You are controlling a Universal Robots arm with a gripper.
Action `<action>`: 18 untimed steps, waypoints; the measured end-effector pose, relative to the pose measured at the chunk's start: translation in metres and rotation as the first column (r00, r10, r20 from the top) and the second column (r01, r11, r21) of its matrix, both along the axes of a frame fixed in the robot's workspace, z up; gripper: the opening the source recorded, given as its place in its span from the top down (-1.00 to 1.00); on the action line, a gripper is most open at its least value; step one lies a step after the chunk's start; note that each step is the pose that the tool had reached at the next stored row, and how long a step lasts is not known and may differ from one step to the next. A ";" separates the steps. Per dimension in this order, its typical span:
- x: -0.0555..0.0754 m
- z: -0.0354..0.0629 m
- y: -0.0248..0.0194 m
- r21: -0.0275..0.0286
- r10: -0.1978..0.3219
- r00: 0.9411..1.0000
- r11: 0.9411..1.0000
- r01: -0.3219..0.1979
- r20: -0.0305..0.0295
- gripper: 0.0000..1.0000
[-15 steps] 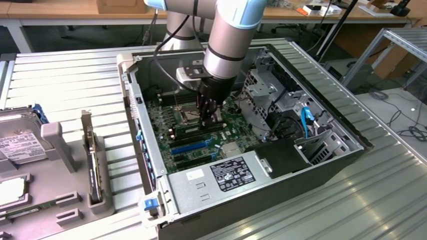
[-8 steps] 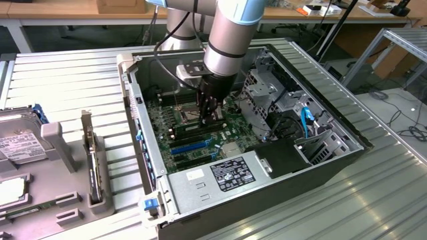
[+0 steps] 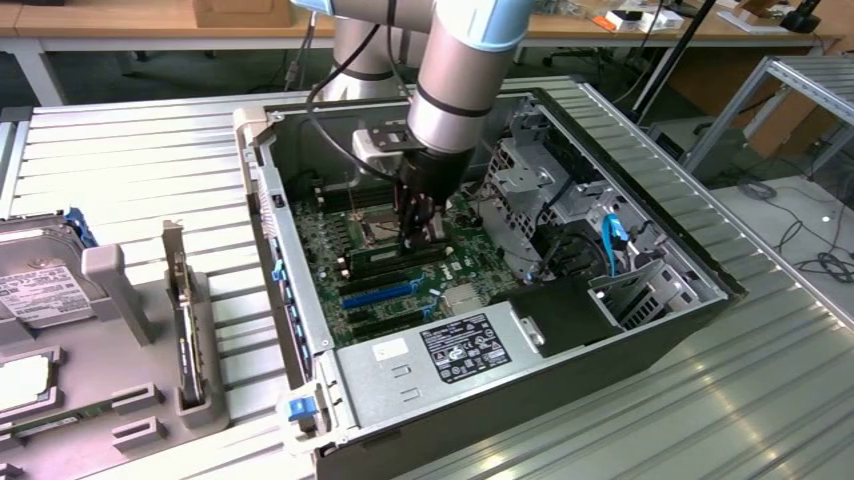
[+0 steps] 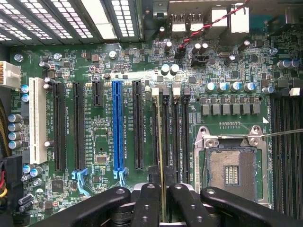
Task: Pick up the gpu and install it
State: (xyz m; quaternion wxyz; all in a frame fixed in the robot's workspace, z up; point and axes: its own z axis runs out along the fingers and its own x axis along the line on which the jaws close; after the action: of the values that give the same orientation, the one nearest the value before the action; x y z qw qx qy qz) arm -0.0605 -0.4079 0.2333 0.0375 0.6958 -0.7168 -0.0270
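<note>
We see a memory module [image 4: 161, 142] edge-on, a thin olive sliver along the black memory slots [image 4: 176, 132]. The gripper [image 4: 163, 210] pinches it; the motherboard lettering [image 4: 127, 135] is illegible.

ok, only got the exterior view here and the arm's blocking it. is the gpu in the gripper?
Observer: No, the wrist view has a memory module edge-on, clamped in the gripper.
Operator: Over which slot?
Observer: Along the black DIMM slots beside the CPU socket, well off the blue PCIe slot.
Operator: Neighbouring DIMM slots populated?
Observer: No, the ones next to it look empty.
</note>
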 end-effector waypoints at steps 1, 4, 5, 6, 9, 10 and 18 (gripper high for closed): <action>0.000 -0.0003 -0.0003 0.000 -0.003 1.000 1.000 0.003 0.000 0.72; 0.000 -0.0009 -0.0005 0.000 -0.007 1.000 1.000 0.007 0.000 0.72; 0.000 -0.0014 -0.0004 0.000 -0.008 1.000 1.000 0.008 0.000 0.72; 0.000 -0.0017 -0.0004 0.000 -0.009 1.000 1.000 0.009 0.000 0.72; 0.001 -0.0025 -0.0004 0.000 -0.011 1.000 1.000 0.011 0.001 0.72; 0.001 -0.0027 -0.0005 0.000 -0.011 1.000 1.000 0.011 0.002 0.72; -0.004 -0.0039 -0.0005 0.000 -0.012 1.000 1.000 0.012 0.021 0.72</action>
State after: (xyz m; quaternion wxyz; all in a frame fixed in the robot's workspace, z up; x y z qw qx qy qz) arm -0.0648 -0.4084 0.2293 0.0298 0.6919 -0.7211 -0.0200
